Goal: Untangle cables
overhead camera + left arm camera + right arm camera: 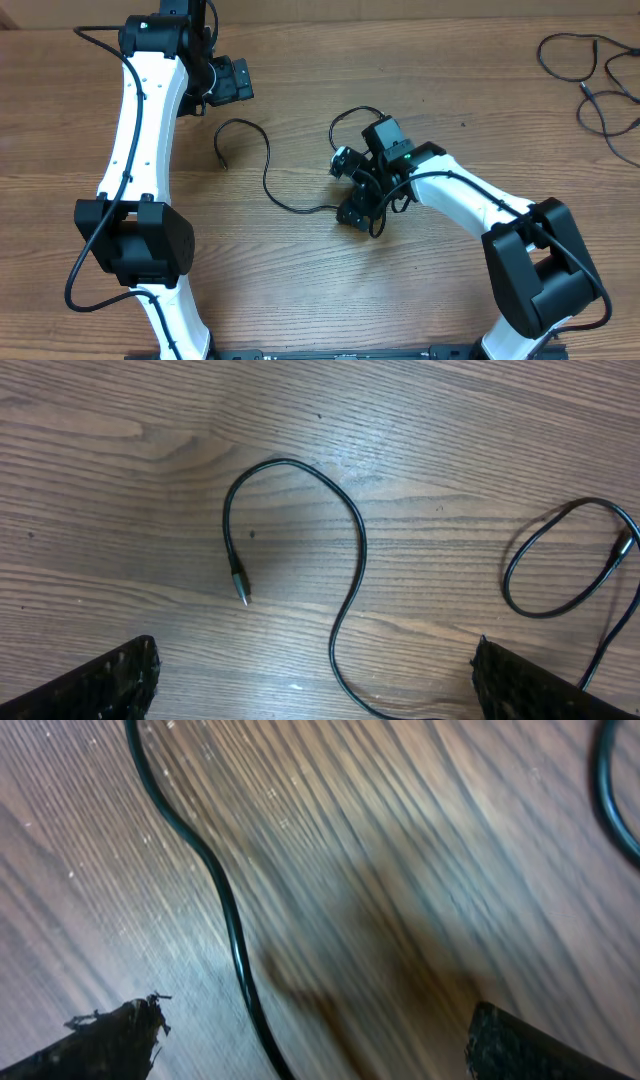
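Snaking over one table (pixel 300 290): two black cables (pixel 361 555).

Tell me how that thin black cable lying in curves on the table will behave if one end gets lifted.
Probably floppy: the cable lies in loose bends flat on the wooden table, so the rest should dangle and drag behind. Likely light, being so thin. Its small plug tip may swing freely once it is off the surface.
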`<action>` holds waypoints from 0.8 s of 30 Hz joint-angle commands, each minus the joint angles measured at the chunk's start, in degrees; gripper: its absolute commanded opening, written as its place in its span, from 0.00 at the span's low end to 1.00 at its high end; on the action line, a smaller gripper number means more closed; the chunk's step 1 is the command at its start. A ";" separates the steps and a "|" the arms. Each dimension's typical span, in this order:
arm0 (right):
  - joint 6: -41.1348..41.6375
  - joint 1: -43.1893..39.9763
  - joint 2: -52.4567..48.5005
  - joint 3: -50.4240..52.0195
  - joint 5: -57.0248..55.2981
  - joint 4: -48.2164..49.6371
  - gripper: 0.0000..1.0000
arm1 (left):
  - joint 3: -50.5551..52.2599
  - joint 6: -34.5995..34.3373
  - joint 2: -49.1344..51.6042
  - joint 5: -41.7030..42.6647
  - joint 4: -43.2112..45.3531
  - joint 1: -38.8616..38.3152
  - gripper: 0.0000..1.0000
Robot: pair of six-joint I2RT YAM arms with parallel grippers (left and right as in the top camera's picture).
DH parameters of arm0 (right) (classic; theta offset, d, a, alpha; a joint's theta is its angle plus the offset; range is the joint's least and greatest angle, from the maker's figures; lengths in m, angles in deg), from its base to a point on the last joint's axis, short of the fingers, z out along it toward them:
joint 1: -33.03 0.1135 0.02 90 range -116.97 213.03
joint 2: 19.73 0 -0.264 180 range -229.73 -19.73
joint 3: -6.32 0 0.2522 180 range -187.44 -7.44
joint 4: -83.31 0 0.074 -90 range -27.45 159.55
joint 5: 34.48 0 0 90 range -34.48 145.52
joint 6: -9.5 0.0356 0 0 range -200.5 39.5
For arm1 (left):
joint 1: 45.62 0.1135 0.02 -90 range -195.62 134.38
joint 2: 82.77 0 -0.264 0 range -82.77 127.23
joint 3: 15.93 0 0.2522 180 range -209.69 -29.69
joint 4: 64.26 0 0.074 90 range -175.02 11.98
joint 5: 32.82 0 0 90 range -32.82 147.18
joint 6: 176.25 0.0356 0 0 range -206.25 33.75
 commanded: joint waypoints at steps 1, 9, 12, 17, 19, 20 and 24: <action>-3.82 2.27 1.53 3.04 0.33 3.08 0.96 | -0.96 -0.79 -0.74 0.17 0.07 -0.37 1.00; -5.27 4.02 1.53 5.27 -1.44 6.03 0.70 | -0.96 -0.79 -0.74 0.17 0.07 -0.37 1.00; -5.25 4.02 1.53 5.27 -2.08 7.37 0.53 | -0.96 -0.79 -0.74 0.17 0.09 -0.37 1.00; -5.22 4.02 1.53 5.27 -2.10 9.62 0.12 | -0.96 -0.76 -0.74 0.17 0.07 -0.37 1.00; -5.14 4.02 1.53 5.27 -2.16 10.14 0.04 | -0.96 -0.79 -0.74 0.17 0.07 -0.37 1.00; -4.59 4.02 1.53 5.27 -2.51 10.43 0.04 | -0.96 -0.79 -0.74 0.17 0.07 -0.37 1.00; -2.69 4.02 1.53 5.25 -4.57 10.75 0.04 | -0.96 -0.79 -0.74 0.17 0.07 -0.37 1.00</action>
